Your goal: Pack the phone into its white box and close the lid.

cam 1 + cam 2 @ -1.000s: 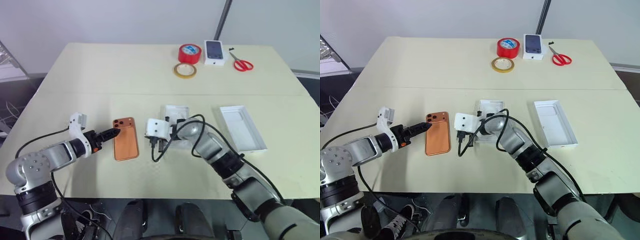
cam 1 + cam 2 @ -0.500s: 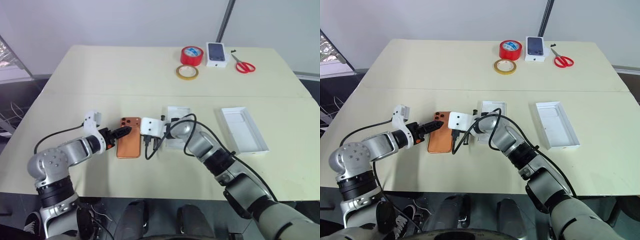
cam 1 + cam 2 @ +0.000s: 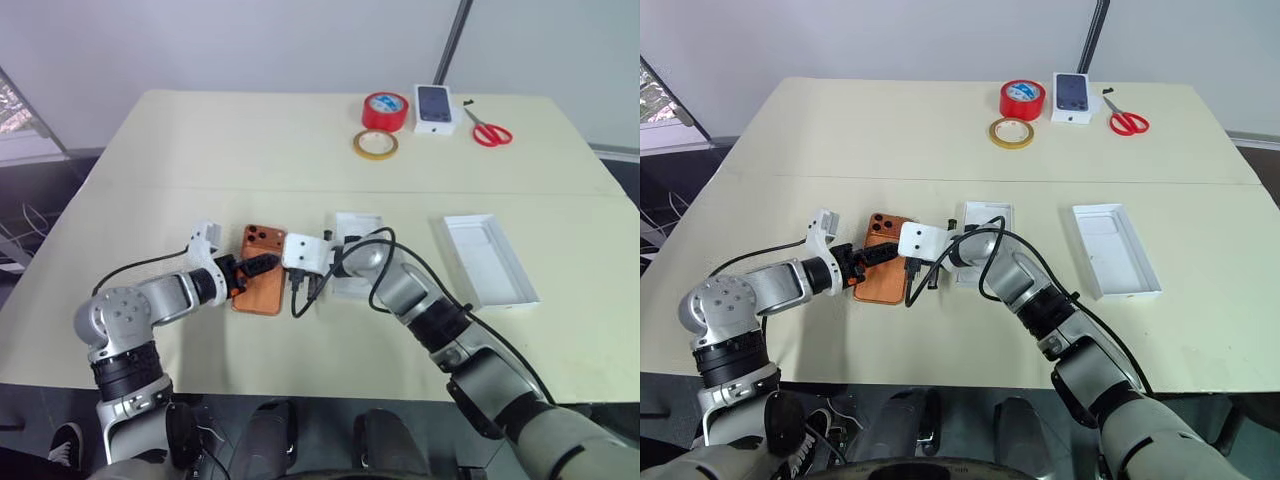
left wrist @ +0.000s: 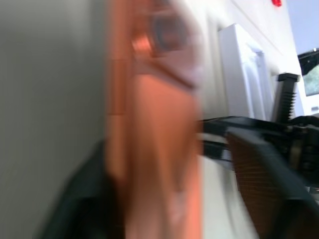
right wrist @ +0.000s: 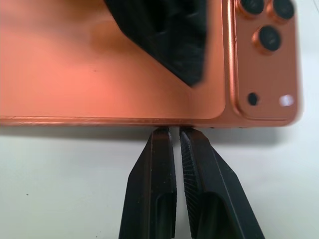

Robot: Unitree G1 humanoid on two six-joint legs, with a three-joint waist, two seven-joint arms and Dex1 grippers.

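since a sec ago left gripper (image 3: pixel 262 264) slid right onto the phone (image 3: pixel 260 285), jaws round its left edge. phone at frame centre-left, long axis near vertical, lenses at top. right gripper (image 5: pixel 175 133) closed, tips at phone's right edge.

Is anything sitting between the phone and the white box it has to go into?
Yes. The right end effector, shut, rests at the phone's edge facing the white box, so that arm lies across the direct path. Nothing else is between them.
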